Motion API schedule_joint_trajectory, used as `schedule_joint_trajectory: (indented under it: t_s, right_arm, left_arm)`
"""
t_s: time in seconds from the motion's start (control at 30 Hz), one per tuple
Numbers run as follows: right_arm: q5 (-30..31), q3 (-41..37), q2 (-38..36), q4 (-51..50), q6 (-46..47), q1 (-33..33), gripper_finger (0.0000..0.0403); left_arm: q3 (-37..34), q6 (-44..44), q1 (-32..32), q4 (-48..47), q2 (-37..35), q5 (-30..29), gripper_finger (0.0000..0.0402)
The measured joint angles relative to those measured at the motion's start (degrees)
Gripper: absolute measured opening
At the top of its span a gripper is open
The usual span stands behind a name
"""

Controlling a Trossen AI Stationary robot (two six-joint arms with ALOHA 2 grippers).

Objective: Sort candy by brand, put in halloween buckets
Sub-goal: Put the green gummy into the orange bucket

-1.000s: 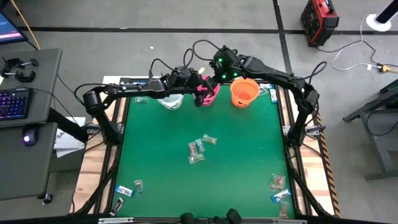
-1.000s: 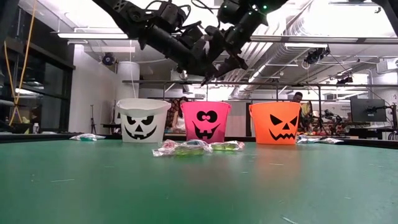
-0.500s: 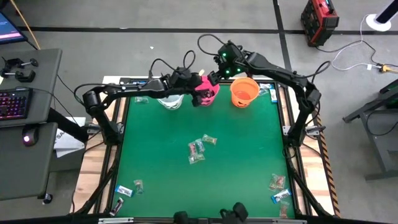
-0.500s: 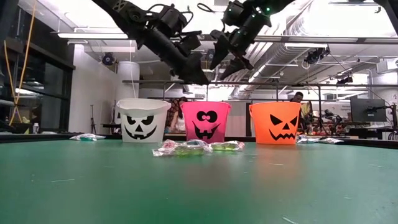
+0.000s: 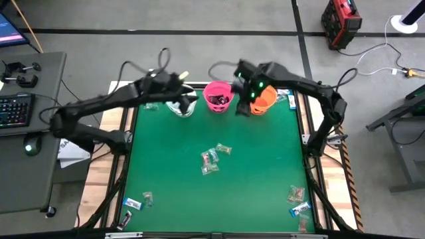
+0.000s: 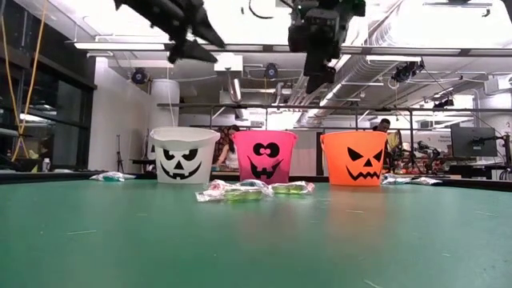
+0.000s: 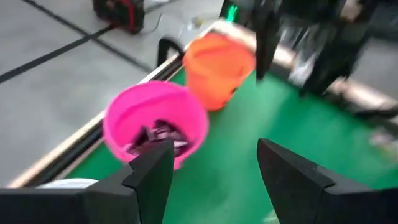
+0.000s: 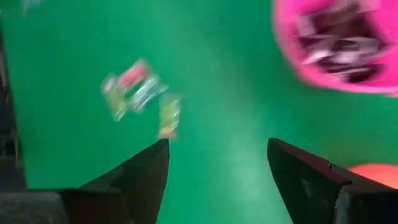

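Observation:
Three halloween buckets stand in a row at the table's far edge: white [image 6: 184, 156], pink [image 5: 218, 96] and orange [image 5: 263, 98]. Dark wrapped candy lies inside the pink bucket [image 7: 155, 124]. More candy lies on the green mat in a centre cluster [image 5: 212, 159], and in smaller groups at the near left [image 5: 135, 203] and near right [image 5: 297, 202]. My left gripper [image 7: 214, 168] hangs open and empty above the white bucket [image 5: 182, 107]. My right gripper [image 8: 217, 168] is open and empty, high between the pink and orange buckets, pointing down at the mat.
A few candies lie beside the white bucket [image 5: 151, 106] and right of the orange one [image 5: 287, 97]. Wooden table edges frame the mat [image 5: 166, 172], which has bare areas between the candy groups. A desk with a keyboard [image 5: 13, 109] stands off the table's left.
My left gripper has drawn back from over the pink bucket toward the table's left edge and risen, rolling as it went; the pink bucket now shows uncovered. My right gripper has come from above the pink bucket toward the near edge, tipping further down. Both stayed open.

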Motion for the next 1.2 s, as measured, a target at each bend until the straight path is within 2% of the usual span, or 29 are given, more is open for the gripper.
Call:
schedule_joint_trajectory:
  t_s: [0.2,0.33,0.47,0.57,0.73,0.93,1.03,1.2]
  right_arm:
    - [0.2,-12.3,-1.9,7.0,4.9,13.0,0.0264]
    - [10.6,-20.9,-1.6,17.1,11.0,22.7,0.0264]
    - [20.8,-25.3,-1.0,28.0,15.6,28.5,0.0264]
    - [23.8,-25.6,0.3,30.6,19.6,29.8,0.0264]
    - [22.7,-25.6,3.1,31.0,27.2,28.8,0.0264]
    - [23.4,-25.5,7.0,36.4,27.0,28.6,0.0264]
    - [23.6,-25.5,8.9,35.2,24.6,28.6,0.0264]
    - [27.4,-25.5,10.8,34.6,23.7,28.2,0.0261]
  left_arm:
    - [-11.5,-12.5,-7.6,8.9,-12.7,-3.9,0.0220]
    - [-15.4,-14.3,-13.1,8.9,-18.5,-9.5,0.0220]
    - [-16.7,-13.5,-16.6,8.9,-22.7,-10.9,0.0220]
    - [-16.7,-11.1,-18.2,8.7,-24.8,-11.0,0.0220]
    - [-16.7,-10.0,-19.5,8.8,-27.2,-9.5,0.0220]
    - [-16.7,-11.3,-20.7,8.8,-27.4,-9.2,0.0220]
    - [-16.7,-11.3,-21.2,9.0,-27.2,-9.2,0.0220]
    - [-16.7,-11.4,-21.3,9.2,-27.2,-11.8,0.0220]
